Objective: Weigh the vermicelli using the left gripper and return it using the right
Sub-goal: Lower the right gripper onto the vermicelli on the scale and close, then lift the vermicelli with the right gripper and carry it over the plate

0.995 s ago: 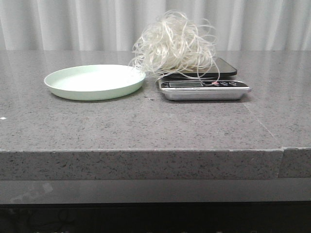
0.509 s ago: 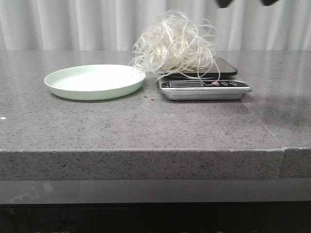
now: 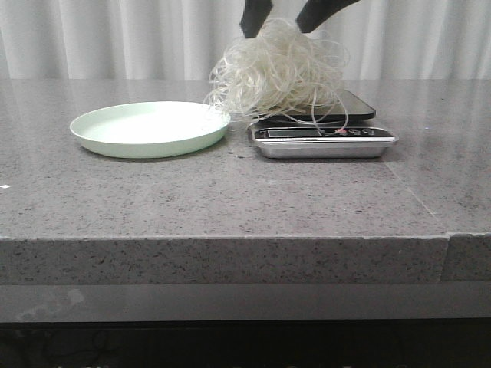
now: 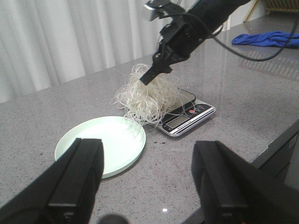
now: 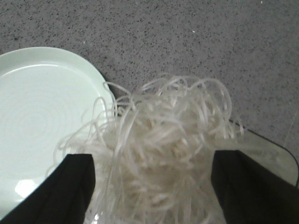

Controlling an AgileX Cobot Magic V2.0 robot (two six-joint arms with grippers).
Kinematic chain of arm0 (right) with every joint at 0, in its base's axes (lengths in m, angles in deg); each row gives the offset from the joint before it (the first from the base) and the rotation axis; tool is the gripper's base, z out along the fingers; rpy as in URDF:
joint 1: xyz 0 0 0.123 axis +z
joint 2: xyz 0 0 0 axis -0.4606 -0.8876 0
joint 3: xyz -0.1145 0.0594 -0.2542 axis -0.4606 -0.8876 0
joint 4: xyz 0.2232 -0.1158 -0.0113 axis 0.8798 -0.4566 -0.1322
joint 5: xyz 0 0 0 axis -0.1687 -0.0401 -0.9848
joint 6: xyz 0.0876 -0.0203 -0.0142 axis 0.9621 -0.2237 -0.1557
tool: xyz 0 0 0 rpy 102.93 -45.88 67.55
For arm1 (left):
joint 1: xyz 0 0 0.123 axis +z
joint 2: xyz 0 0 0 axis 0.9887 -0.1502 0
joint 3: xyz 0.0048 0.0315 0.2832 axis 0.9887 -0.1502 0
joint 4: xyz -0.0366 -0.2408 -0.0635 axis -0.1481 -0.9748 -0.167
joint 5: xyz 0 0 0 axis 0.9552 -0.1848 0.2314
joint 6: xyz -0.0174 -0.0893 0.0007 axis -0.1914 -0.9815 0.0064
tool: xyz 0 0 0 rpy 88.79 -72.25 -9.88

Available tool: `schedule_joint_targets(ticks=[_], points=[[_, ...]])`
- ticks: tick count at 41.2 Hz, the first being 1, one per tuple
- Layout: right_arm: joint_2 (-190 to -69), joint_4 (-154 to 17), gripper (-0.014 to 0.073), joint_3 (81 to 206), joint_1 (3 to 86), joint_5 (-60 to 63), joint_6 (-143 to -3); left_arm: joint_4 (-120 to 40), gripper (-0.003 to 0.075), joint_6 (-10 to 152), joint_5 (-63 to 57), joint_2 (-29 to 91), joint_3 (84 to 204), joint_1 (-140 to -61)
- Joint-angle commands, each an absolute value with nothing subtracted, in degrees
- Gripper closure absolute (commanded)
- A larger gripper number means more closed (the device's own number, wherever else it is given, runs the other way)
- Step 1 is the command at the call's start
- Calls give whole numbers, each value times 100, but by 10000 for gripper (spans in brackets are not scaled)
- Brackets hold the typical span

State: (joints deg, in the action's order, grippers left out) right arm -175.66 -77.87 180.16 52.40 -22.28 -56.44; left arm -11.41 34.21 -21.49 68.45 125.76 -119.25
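The vermicelli [image 3: 278, 73] is a fluffy heap of thin white strands resting on the scale [image 3: 322, 136], with a few strands hanging over the rim of the pale green plate [image 3: 149, 129]. My right gripper [image 3: 281, 21] is open and straddles the top of the heap from above, one finger on each side; the right wrist view shows the strands [image 5: 159, 144] filling the gap between the fingers. My left gripper [image 4: 149, 179] is open and empty, held back above the table's near side, well clear of the plate [image 4: 100, 144] and scale [image 4: 187, 116].
The scale has a dark platform and a silver front with a display. A seam in the grey stone tabletop [image 3: 418, 203] runs at the right. A blue cloth [image 4: 268, 38] lies far off on the right side.
My right gripper has come down from the upper right, out of view a second ago, onto the top of the vermicelli heap. The heap, plate and scale have not moved.
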Motion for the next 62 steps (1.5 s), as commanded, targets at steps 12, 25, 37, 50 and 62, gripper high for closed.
schedule_joint_targets(ticks=[12,25,37,50,62], points=[[-18065,-8471,-2,19086,5243,-2824,-5749,-1193,250,3413,-1725,6810,12713,-11951],[-18070,-8476,356,19086,5238,-3068,-5749,-1193,250,3413,-1725,6810,12713,-11951],[-18065,-8476,434,19086,5238,-3093,-5749,-1193,250,3413,-1725,6810,12713,-11951],[-17590,-8350,434,19170,5327,-3065,-5749,-1193,250,3413,-1725,6810,12713,-11951],[-17306,-8350,434,19900,5794,-2910,-5749,-1193,250,3413,-1725,6810,12713,-11951]])
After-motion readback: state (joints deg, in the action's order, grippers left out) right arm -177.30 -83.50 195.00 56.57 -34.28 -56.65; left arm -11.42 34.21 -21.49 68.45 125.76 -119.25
